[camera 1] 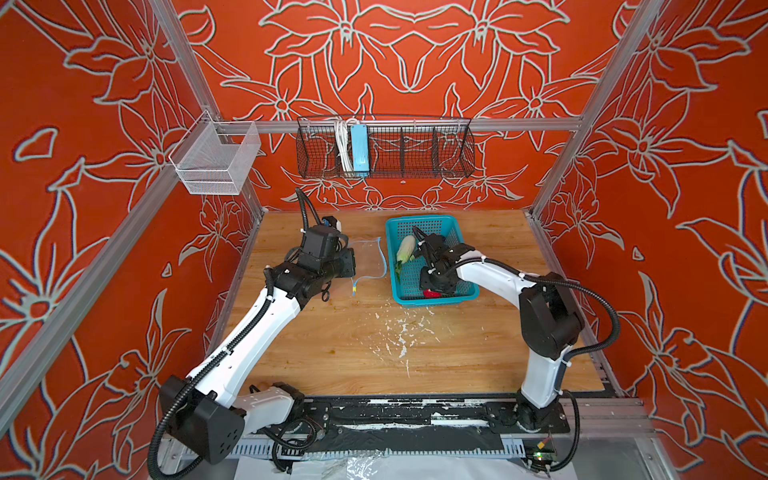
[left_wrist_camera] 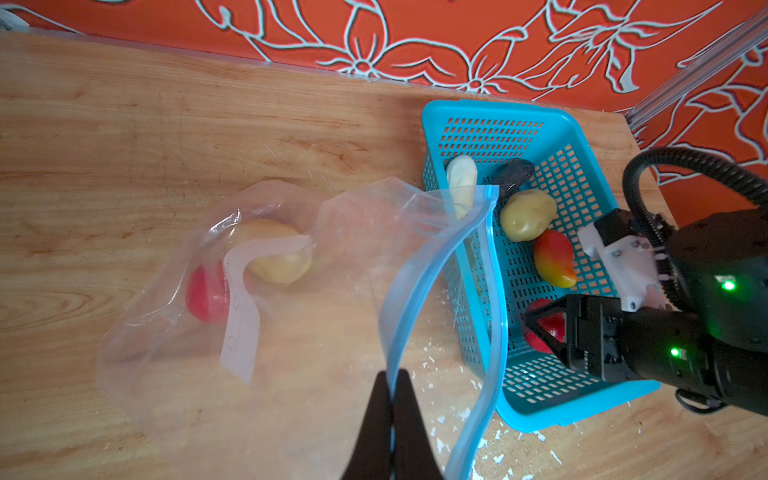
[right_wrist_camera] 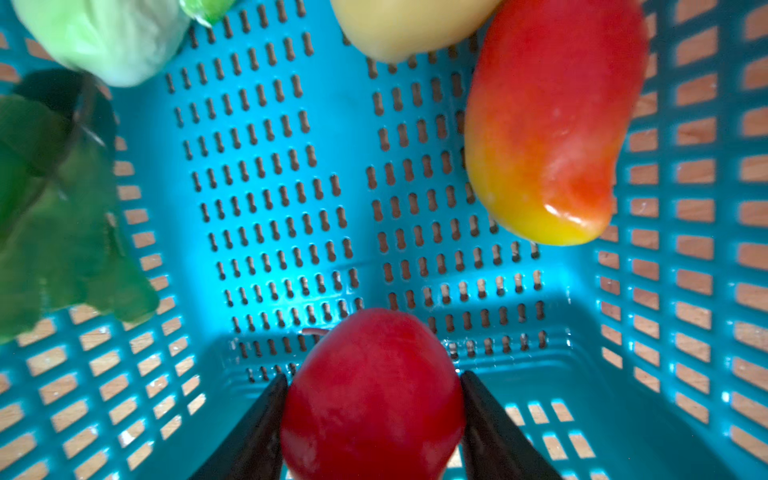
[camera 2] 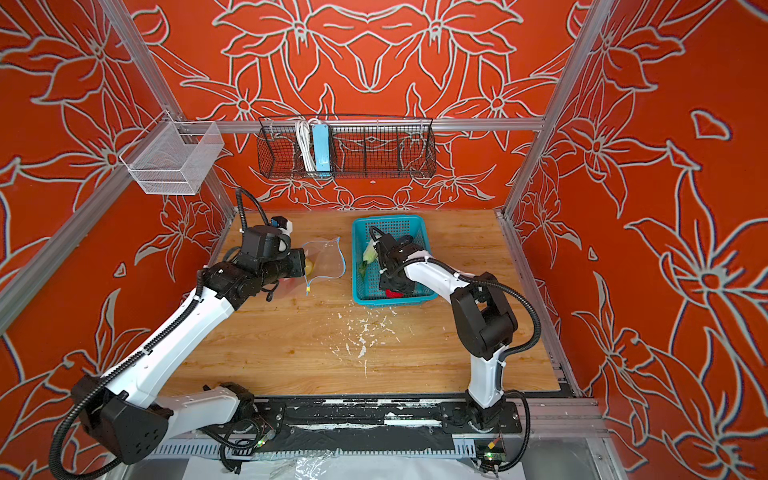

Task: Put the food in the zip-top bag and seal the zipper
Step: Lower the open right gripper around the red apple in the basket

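The clear zip-top bag point(left_wrist_camera: 291, 316) lies on the wooden table left of the teal basket point(left_wrist_camera: 478, 120), its mouth gaping. My left gripper point(left_wrist_camera: 392, 382) is shut on one lip of the light-blue zipper point(left_wrist_camera: 419, 270) and holds it up. Inside the bag rest a potato point(left_wrist_camera: 278, 257) and a tomato point(left_wrist_camera: 203, 295). In the basket my right gripper point(right_wrist_camera: 374, 376) is shut on a red tomato point(right_wrist_camera: 372, 395), a finger pressed on each side. Beside it lie the red-yellow fruit point(right_wrist_camera: 548, 124), a potato point(right_wrist_camera: 407, 25), the leafy vegetable point(right_wrist_camera: 108, 37) and the dark eggplant point(left_wrist_camera: 515, 172).
The basket's walls point(camera 1: 419, 219) rise round my right gripper. White flecks point(camera 1: 399, 332) dot the table in front of it. A black wire rack point(camera 1: 386, 149) hangs on the back wall and a white mesh box point(camera 1: 216, 160) on the left rail.
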Motion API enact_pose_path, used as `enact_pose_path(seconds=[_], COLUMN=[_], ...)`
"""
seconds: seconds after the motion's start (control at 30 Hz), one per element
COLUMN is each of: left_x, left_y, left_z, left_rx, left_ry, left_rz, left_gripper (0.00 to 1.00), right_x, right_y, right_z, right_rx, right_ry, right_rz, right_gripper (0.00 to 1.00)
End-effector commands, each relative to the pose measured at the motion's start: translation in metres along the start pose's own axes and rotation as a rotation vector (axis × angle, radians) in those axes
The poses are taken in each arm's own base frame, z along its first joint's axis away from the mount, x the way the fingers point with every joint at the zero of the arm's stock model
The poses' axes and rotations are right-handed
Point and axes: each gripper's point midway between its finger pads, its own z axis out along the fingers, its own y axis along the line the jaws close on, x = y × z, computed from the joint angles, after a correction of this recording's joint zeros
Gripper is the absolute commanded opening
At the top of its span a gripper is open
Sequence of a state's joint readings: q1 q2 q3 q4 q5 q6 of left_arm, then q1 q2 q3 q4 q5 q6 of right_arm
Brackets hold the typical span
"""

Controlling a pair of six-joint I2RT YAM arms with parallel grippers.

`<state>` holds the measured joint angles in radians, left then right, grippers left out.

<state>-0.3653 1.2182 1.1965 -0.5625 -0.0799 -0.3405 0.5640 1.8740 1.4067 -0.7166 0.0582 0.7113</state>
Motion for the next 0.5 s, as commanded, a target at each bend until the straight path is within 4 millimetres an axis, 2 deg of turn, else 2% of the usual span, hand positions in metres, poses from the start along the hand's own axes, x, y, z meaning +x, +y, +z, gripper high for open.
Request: enact_pose_path(seconds=[0.0,0.47], left_x=[-0.0020,-0.0026], left_y=[0.0029,0.0027], left_z=[-0.0036,-0.0048], left_rx=[-0.003,-0.001], left_ry=[-0.013,-0.016], left_rz=[-0.007,-0.008], left_gripper=[0.00,0.00], right_x=[0.0051,0.0046], right_y=[-0.0041,-0.0030], right_z=[-0.0031,-0.0070], right_rx=[-0.006,-0.022], right_ry=[0.011,0.001], right_rz=[0.022,0.024], right_gripper=[0.47,0.46])
